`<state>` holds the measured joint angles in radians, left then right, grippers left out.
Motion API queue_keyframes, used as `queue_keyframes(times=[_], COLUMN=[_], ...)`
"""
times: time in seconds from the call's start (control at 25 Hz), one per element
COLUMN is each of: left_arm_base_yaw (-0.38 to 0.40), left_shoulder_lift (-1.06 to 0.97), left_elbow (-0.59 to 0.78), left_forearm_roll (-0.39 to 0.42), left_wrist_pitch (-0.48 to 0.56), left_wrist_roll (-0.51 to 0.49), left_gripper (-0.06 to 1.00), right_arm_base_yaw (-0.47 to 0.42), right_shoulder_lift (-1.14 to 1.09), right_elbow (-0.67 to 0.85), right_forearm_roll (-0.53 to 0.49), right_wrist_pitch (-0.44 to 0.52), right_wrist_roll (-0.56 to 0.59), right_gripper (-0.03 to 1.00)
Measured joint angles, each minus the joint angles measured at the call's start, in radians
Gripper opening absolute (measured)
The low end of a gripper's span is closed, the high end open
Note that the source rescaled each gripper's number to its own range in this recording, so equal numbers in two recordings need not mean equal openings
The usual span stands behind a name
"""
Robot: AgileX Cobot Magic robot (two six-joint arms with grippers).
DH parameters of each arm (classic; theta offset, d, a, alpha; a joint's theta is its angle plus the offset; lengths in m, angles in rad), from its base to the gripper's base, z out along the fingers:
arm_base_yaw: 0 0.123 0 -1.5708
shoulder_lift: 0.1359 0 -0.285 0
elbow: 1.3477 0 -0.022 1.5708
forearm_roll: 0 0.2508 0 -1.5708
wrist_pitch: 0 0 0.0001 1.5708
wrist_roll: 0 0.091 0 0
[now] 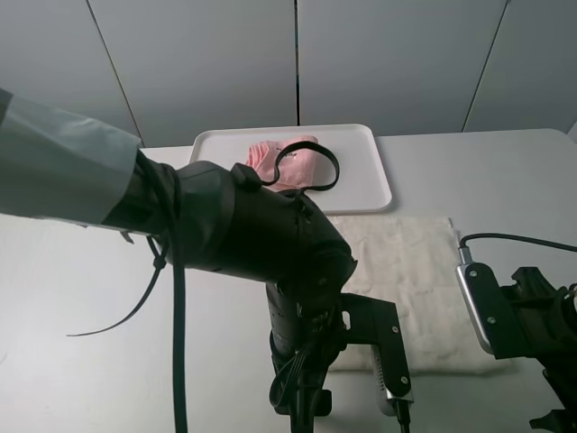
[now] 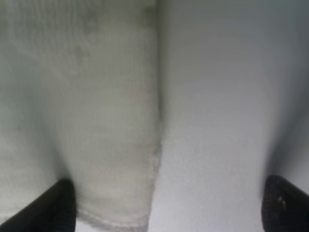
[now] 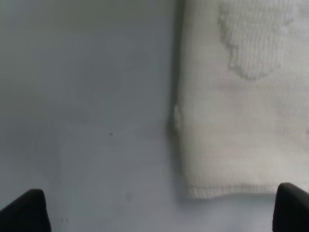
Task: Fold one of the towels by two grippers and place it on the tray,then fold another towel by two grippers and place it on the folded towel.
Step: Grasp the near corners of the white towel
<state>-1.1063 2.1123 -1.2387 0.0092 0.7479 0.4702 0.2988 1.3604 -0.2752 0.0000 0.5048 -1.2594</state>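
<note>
Your left gripper (image 2: 169, 212) and right gripper (image 3: 159, 215) hang open, one at each near corner of the white towel (image 1: 406, 271) by the near edge of the bench (image 1: 54, 271), looks set to pinch. Pink towel (image 1: 293, 162) sits on the tray (image 1: 365, 180) at the far edge.

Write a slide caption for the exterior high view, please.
Pink towel on tray; white towel flat on table, left arm and right arm at its near edge.

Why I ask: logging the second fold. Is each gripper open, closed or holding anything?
Left gripper: open over an edge of the white towel, holding nothing.
Right gripper: open over that towel's corner, holding nothing.
</note>
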Motion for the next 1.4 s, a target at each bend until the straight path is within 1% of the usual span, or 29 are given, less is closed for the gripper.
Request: queue_keyframes(times=[0.16, 1.0, 1.08, 1.24, 1.4], left_arm_base_yaw=[0.000, 0.000, 0.000, 0.000, 0.000], left_shoulder_lift=[0.000, 0.002, 0.002, 0.002, 0.002], left_elbow=[0.000, 0.000, 0.000, 0.000, 0.000], left_forearm_roll=[0.000, 0.011, 0.011, 0.011, 0.011], left_wrist_pitch=[0.000, 0.000, 0.000, -0.002, 0.002], left_wrist_roll=[0.000, 0.002, 0.002, 0.002, 0.002], left_gripper=[0.99, 0.99, 0.99, 0.99, 0.99], right_arm_base_yaw=[0.000, 0.000, 0.021, 0.097, 0.108], right_shoulder_lift=[0.002, 0.002, 0.002, 0.023, 0.091], right_elbow=[0.000, 0.000, 0.000, 0.000, -0.002], right_forearm_roll=[0.038, 0.049, 0.064, 0.067, 0.067], right_wrist_pitch=[-0.002, -0.006, -0.006, -0.026, -0.065], right_wrist_roll=[-0.012, -0.104, -0.113, -0.112, -0.083], right_gripper=[1.00, 1.00, 1.00, 1.00, 1.00])
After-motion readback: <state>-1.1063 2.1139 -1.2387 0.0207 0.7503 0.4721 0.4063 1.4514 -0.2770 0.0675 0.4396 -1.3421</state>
